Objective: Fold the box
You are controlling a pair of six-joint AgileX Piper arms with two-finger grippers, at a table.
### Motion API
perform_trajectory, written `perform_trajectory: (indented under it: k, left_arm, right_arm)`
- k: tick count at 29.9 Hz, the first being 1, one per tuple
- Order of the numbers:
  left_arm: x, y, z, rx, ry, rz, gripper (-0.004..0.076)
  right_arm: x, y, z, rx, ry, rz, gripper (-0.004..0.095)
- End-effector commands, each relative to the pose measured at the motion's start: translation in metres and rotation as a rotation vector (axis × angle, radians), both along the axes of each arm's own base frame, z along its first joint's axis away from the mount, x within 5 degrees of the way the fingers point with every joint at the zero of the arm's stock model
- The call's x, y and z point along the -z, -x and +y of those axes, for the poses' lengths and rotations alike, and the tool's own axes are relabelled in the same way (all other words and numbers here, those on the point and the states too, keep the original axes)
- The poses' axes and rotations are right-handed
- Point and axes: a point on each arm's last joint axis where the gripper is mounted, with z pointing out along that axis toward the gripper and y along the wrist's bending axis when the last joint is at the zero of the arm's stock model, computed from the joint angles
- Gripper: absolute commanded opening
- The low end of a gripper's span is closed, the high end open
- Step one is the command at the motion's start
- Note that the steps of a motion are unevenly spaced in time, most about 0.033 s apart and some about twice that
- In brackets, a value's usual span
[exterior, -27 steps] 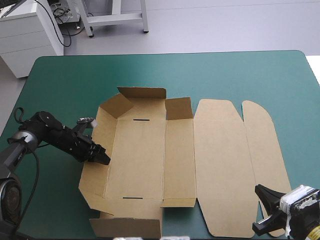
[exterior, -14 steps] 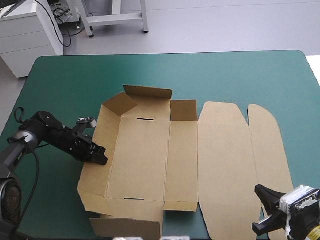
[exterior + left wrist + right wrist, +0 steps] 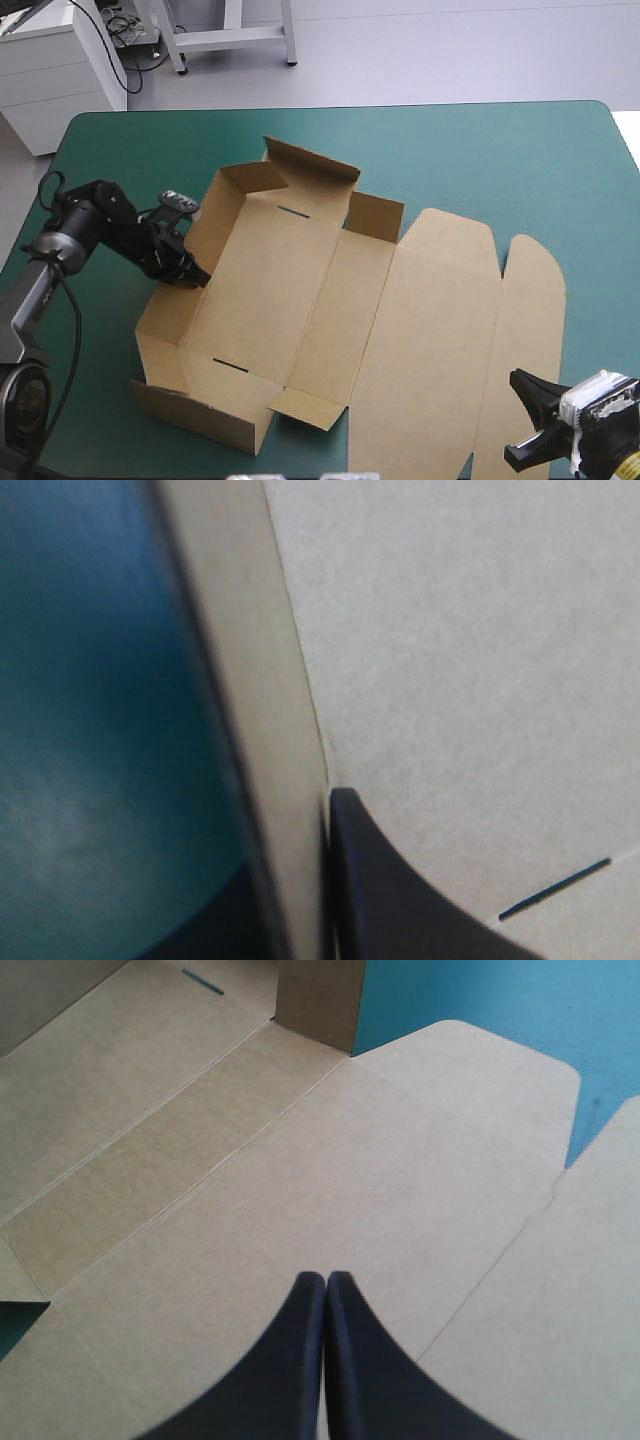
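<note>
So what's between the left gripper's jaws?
A raised side wall of the box: the left wrist view shows the left gripper with one jaw either side.

The teal-green tabletop [image 3: 480, 160] is filling most of the high view, with its rounded far corners showing. Beyond its far edge, a pale grey floor [image 3: 450, 50] is lying in soft, even light. Well behind the left gripper [image 3: 200, 278], past the tabletop's far left corner, a white cabinet [image 3: 50, 75] with drawer fronts is standing on that floor. Near the cabinet, the legs of a white metal frame [image 3: 228, 35] are resting on the floor. Black cables [image 3: 125, 35] are trailing between the cabinet and the frame.
</note>
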Motion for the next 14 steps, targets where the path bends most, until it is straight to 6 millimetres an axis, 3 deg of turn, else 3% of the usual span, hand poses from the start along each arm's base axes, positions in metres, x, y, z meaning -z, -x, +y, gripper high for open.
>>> perform_trajectory:
  k: [1, 6, 14]
  left_arm:
    - [-0.051, -0.010, -0.031, 0.149, -0.063, -0.256, -0.0008]
    - [-0.072, -0.016, -0.083, 0.438, -0.310, -0.424, -0.0008]
    - [-0.066, -0.023, -0.160, 0.697, -0.523, -0.728, -0.0008]
  right_arm:
    - [-0.014, -0.001, 0.001, 0.000, -0.042, -0.080, -0.0020]
    - [-0.014, -0.001, 0.001, 0.000, -0.042, -0.080, -0.0020]
    - [-0.014, -0.001, 0.001, 0.002, -0.038, -0.083, -0.0020]
